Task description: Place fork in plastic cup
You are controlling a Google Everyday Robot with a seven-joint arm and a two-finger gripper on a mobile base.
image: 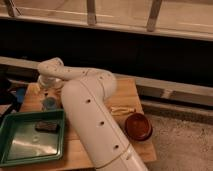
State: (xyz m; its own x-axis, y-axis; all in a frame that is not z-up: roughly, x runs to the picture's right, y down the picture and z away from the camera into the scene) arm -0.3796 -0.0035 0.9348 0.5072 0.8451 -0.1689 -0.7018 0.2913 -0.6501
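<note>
Hovering near the tabletop's far-left corner, your gripper may be open or closed, you cannot tell; the fork lies well to its right, near the right edge, long axis left-to-right.

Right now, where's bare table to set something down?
Bare wood: the back right corner of the table, between arm and fork; a small patch behind the green tray, left of the blue cup. Crowded: the gripper hangs just over that cup, the arm covers the middle, the red bowl fills the front right.
</note>
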